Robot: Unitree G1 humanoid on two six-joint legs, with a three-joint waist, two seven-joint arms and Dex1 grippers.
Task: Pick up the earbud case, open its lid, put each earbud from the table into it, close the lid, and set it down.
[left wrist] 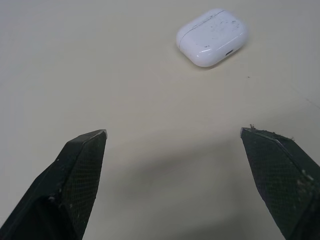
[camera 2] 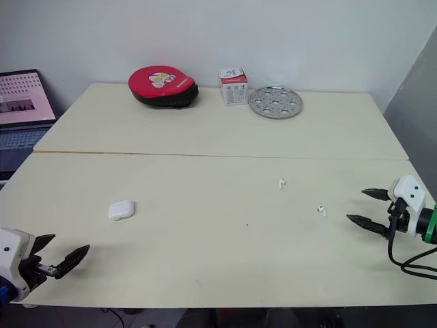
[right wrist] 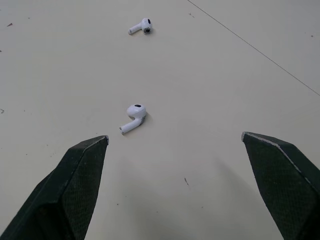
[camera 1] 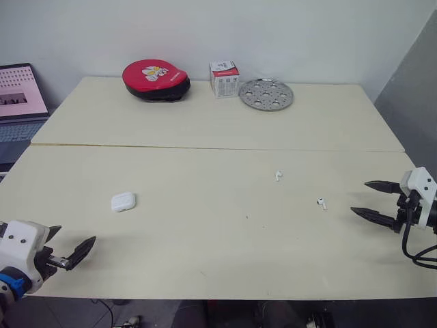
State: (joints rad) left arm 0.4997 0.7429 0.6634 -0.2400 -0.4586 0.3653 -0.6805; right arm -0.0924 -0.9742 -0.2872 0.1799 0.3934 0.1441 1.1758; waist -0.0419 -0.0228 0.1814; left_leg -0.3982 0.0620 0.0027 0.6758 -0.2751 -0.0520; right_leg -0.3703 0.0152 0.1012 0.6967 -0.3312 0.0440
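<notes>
L gripper [camera 1: 74, 237] is nearest, just on the near side of the earbud case [camera 1: 123, 201] & a bit to its left. Its black textured fingers are spread wide, holding nothing. The case lies flat on the pale table [camera 1: 205, 130] w/ lid shut, so contents can't be told. L wrist view adds the lid seam, a small dark slot in one end & faint scuffs on the glossy rounded white shell. R gripper [camera 1: 359, 197] is well to the case's right, fingers likewise wide apart, nothing between. One earbud [camera 1: 320, 202] lies between case & R gripper, close to the gripper; the other earbud [camera 1: 278, 175] is slightly farther back. R wrist view shows each bud's dark port & short stem. Far beyond the case: red domed pouch [camera 1: 156, 79], small carton [camera 1: 224, 78], round perforated metal disc [camera 1: 266, 93]. Laptop [camera 1: 20, 102] is beyond & left of the case.
</notes>
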